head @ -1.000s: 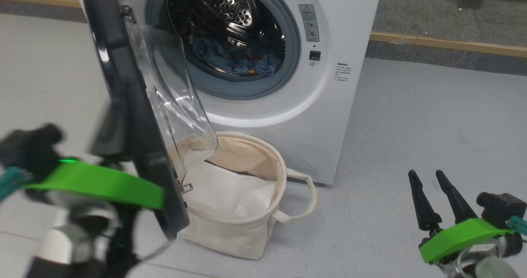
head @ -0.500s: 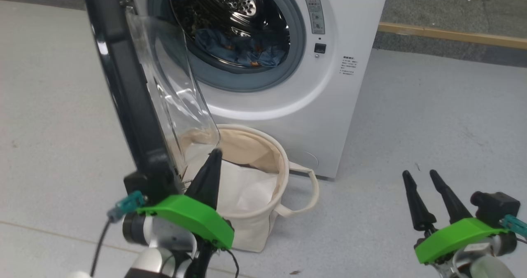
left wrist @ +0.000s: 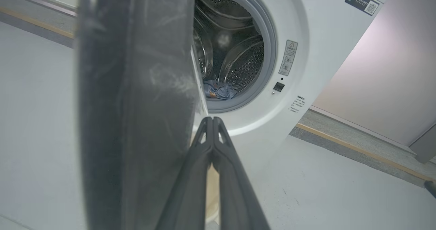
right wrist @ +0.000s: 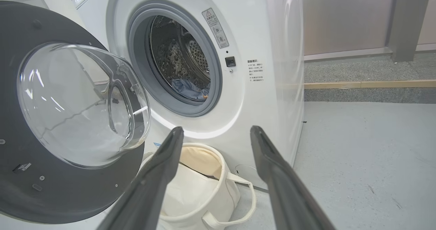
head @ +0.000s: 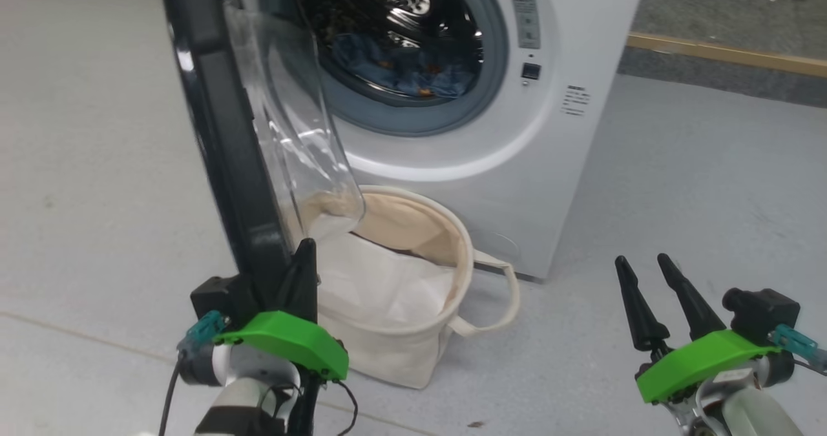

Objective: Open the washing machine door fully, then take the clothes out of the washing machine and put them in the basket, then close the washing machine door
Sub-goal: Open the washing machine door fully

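A: Where's the left gripper (head: 305, 255) relative to the washing machine door (head: 219, 132)?
B: On the inner side. Its fingers (head: 302, 281) are pressed together with nothing between them, tips just beside the door's lower free edge. Can't tell if they touch it.
A: Door orientation?
B: Upright, standing out from the washing machine (head: 549, 152) roughly square to its front. It's hung on the robot's left of the drum mouth (head: 413, 116), free edge pointing back at the robot. So the panel lies left of the fingers, flat face toward them.
A: Fully open?
B: I'd say no, it looks to have more travel to go. The push has to go leftward, away from the mouth. The left arm is the obvious one, being right beside it.
A: Right gripper (head: 641, 260)?
B: Jaws wide apart, empty, low over the floor (head: 678, 184), well apart from the machine and the door.
A: And the clothes (head: 400, 71)?
B: A blue bundle lying low inside that mouth, ahead of and above both grippers. The basket (head: 462, 249) sits at the machine's front, under the mouth, with a white sheet (head: 381, 287) in it. The door's glass bowl (head: 303, 152) hangs over the basket's left rim.
A: Risk?
B: The closed tips could slide off the door edge instead of pushing it.
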{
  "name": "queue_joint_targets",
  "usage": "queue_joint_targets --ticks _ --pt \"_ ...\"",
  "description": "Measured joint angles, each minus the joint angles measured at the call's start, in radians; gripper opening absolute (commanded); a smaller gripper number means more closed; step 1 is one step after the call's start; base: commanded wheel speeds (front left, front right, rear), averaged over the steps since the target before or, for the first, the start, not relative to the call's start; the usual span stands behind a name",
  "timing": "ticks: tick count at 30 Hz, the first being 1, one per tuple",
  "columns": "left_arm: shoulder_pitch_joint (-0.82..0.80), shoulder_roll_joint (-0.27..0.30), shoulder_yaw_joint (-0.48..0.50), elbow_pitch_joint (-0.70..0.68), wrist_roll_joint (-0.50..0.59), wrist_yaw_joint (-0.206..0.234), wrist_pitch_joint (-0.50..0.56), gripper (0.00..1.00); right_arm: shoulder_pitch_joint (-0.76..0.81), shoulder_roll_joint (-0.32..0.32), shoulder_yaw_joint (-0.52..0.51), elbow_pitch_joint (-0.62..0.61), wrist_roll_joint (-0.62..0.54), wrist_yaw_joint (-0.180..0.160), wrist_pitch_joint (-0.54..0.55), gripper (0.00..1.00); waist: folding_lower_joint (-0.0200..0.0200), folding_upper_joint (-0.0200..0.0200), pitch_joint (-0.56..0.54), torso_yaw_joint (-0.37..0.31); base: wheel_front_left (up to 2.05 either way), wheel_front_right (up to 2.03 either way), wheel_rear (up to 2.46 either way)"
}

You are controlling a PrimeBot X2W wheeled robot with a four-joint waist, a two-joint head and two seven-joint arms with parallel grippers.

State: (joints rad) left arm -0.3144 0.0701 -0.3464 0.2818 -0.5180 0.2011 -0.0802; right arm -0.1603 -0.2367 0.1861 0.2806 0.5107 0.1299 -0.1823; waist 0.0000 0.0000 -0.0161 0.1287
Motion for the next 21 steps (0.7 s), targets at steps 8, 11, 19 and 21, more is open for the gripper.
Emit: queue_joint_targets --ticks 8,11,19,21 --pt "-0.021 0.002 0.028 0.072 0.000 0.009 -0.049 0.00 0.000 0.006 0.026 0.000 0.002 0.000 -0.004 1.00 0.0000 0.0000 -0.004 0.089 0.00 0.00 0.00" --pt "-0.024 0.005 0.039 0.082 0.000 0.011 -0.056 0.00 -0.001 0.008 0.033 0.000 0.002 0.000 -0.004 1.00 0.0000 0.0000 -0.004 0.116 0.00 0.00 0.00" --pt "-0.076 0.031 0.071 0.124 -0.015 0.000 -0.086 0.00 -0.033 0.013 0.069 -0.009 0.021 0.000 -0.002 1.00 0.0000 0.0000 0.012 0.232 0.00 0.00 0.00" --pt "-0.092 0.038 0.082 0.143 -0.018 -0.009 -0.099 0.00 -0.045 0.013 0.078 -0.012 0.021 0.000 0.001 1.00 0.0000 0.0000 0.022 0.260 0.00 0.00 0.00"
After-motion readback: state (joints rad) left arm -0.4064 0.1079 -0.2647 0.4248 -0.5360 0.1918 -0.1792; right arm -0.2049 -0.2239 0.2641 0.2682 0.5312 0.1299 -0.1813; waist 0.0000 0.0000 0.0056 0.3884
